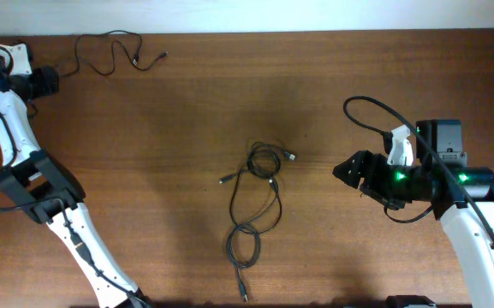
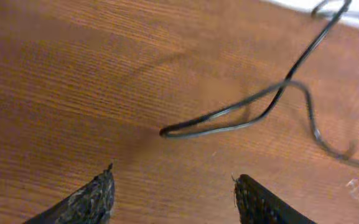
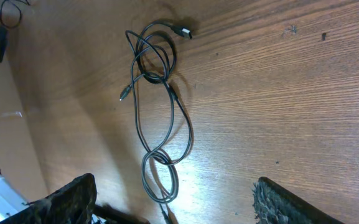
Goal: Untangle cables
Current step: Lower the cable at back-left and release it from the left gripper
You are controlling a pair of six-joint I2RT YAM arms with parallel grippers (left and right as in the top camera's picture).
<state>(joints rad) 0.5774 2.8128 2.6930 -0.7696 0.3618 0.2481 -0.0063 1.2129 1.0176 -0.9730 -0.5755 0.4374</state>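
At the far left of the table point(image 1: 187, 111), the left pincer point(image 2: 173, 179) is hovering with its fingers spread and nothing between them. It is sitting just short of the bent end of a loose cable point(image 2: 229, 121) that is lying apart from the rest, near the back edge.

In the middle, the tangled bundle point(image 1: 255, 192) is lying flat, with a tight coil at the top, a long loop below it and a smaller loop at the bottom.

On the right, the right pincer point(image 3: 176, 183) is facing the bundle from well apart, gaping wide and holding nothing.

The loose cable is probably the work in hand. With the bundle, I would be aiming for a single strand near a plug point(image 3: 184, 31), away from the crossings. One pincer should be pinning the coil while the other is drawing the end out slowly, so that the knot is not tightening.

The overhead view is showing both arms, the loose cable and the bundle together, but the crossings are too small there to read. The right wrist view is showing the overlaps in the coil and the pinch above the bottom loop. The left wrist view is showing only the loose cable, blurring farther off, and none of the bundle.
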